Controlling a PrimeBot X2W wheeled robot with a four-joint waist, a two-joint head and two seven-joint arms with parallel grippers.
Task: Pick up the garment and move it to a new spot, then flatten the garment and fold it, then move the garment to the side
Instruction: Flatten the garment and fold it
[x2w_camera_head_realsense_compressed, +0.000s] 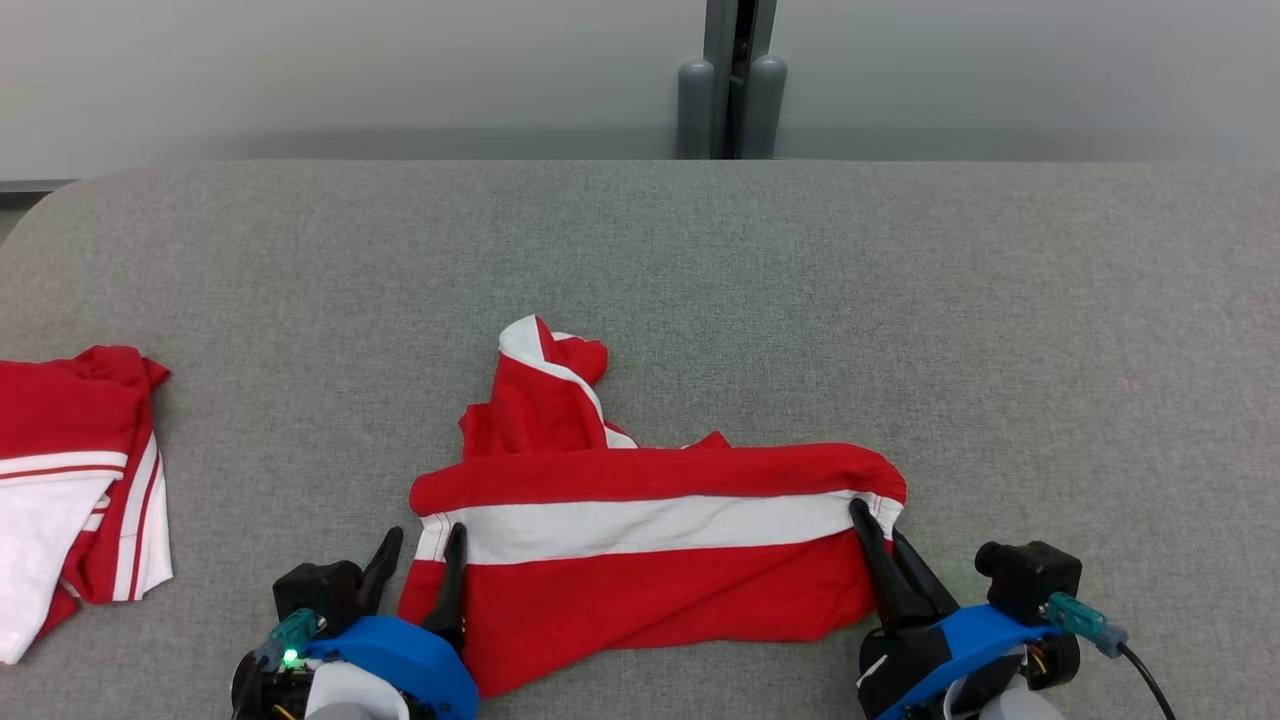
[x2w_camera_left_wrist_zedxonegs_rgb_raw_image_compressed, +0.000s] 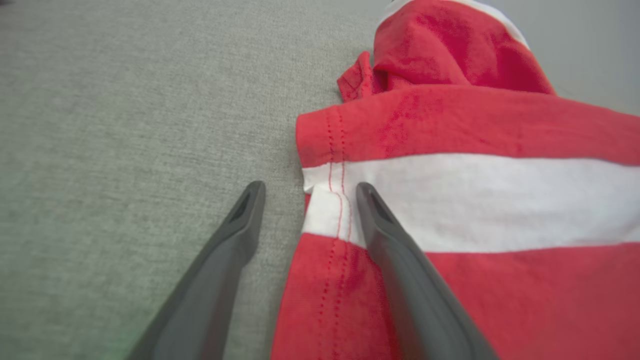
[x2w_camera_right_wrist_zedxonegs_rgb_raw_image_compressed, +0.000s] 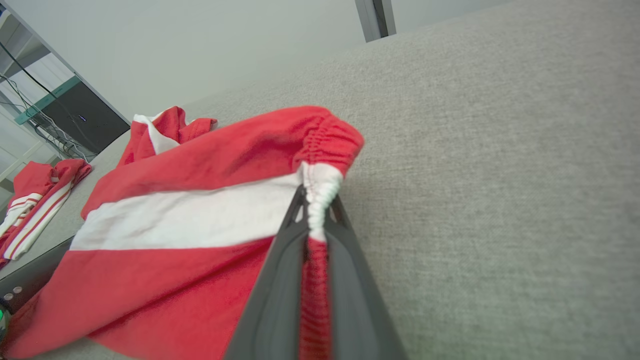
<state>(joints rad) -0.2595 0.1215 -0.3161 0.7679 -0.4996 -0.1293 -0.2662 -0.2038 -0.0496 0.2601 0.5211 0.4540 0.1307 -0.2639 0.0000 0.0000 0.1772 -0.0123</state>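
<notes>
A red garment (x2w_camera_head_realsense_compressed: 640, 560) with a wide white band lies spread near the table's front edge, one bunched part sticking up behind it. My right gripper (x2w_camera_head_realsense_compressed: 880, 520) is shut on the garment's right edge, and the right wrist view shows the gathered white cloth (x2w_camera_right_wrist_zedxonegs_rgb_raw_image_compressed: 320, 192) pinched between its fingers. My left gripper (x2w_camera_head_realsense_compressed: 425, 540) stands open astride the garment's left hem (x2w_camera_left_wrist_zedxonegs_rgb_raw_image_compressed: 330, 210): one finger (x2w_camera_left_wrist_zedxonegs_rgb_raw_image_compressed: 390, 235) lies on the cloth and the other finger (x2w_camera_left_wrist_zedxonegs_rgb_raw_image_compressed: 240, 225) rests over bare table.
A second red and white garment (x2w_camera_head_realsense_compressed: 70, 470) lies bunched at the table's left edge. The grey felt table (x2w_camera_head_realsense_compressed: 900, 300) stretches far back and to the right. Two grey posts (x2w_camera_head_realsense_compressed: 730, 100) stand behind the far edge, before a pale wall.
</notes>
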